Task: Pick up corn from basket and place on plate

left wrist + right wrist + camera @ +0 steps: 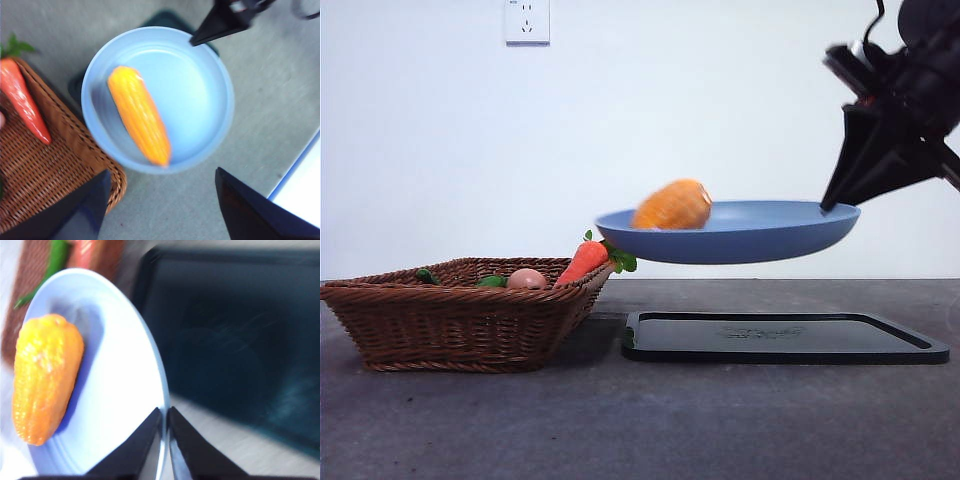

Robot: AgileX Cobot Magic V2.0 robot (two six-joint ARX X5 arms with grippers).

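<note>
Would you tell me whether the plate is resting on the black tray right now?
Apart. The front view shows the plate, gripped at its rim by the right gripper, held in the air with wall visible between it and the black tray.

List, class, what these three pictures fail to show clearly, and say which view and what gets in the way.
- Basket contents: front view, the wicker wall hides all but the tops of the carrot, a pinkish round item and green bits.
- Tray: right wrist view, motion blur smears its surface.
- Left pincer: only its own wrist view shows it, open and holding nothing.
- Corn: front view, the plate rim hides its underside.
</note>
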